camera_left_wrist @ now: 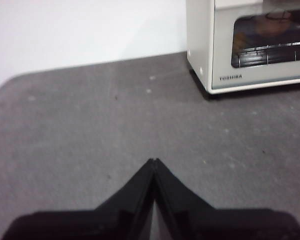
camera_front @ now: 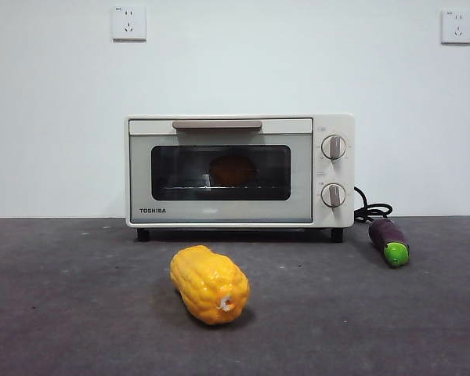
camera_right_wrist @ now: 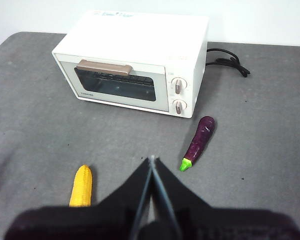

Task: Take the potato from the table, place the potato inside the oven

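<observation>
The potato (camera_front: 233, 170) shows as a dim orange-brown oval behind the dark glass, inside the oven (camera_front: 219, 213). The oven's door is shut, and it stands at the back of the table (camera_front: 63, 298) against the wall. My left gripper (camera_left_wrist: 153, 161) hovers shut and empty over bare table, off the oven's (camera_left_wrist: 200, 30) left front corner. My right gripper (camera_right_wrist: 152, 159) hangs shut and empty high above the table in front of the oven (camera_right_wrist: 140, 37). Neither arm appears in the front view.
A bumpy yellow corn cob (camera_front: 210, 283) (camera_right_wrist: 81, 186) lies in front of the oven. A purple eggplant (camera_front: 388, 241) (camera_right_wrist: 199, 141) with a green tip lies by the oven's right front corner. The black cord (camera_front: 372, 210) (camera_right_wrist: 230, 59) trails off behind the oven's right side.
</observation>
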Available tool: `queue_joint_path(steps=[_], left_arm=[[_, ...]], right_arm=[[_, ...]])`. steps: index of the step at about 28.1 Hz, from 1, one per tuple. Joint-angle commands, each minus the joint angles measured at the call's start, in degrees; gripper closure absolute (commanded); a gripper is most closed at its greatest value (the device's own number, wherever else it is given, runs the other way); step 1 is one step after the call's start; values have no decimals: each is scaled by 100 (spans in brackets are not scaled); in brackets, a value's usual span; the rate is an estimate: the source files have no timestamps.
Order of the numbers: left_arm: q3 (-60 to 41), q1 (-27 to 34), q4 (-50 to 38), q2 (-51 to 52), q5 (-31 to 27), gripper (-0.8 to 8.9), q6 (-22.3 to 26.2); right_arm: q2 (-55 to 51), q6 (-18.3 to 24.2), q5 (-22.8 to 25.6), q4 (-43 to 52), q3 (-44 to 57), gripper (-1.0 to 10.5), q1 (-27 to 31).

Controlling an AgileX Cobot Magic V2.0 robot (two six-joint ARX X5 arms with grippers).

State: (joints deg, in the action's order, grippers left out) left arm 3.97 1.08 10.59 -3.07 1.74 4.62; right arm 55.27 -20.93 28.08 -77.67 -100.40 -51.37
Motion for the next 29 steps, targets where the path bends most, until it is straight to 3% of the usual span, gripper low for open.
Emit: queue_joint_path(steps=[1,29], left_arm=[[-302,7,-122,299,20,818,-358],[-352,7,-114,142,-24,817,-352]], right_arm=[[7,57,4,-125,9,945,-4],[9,57,4,-125,7,945,-2]])
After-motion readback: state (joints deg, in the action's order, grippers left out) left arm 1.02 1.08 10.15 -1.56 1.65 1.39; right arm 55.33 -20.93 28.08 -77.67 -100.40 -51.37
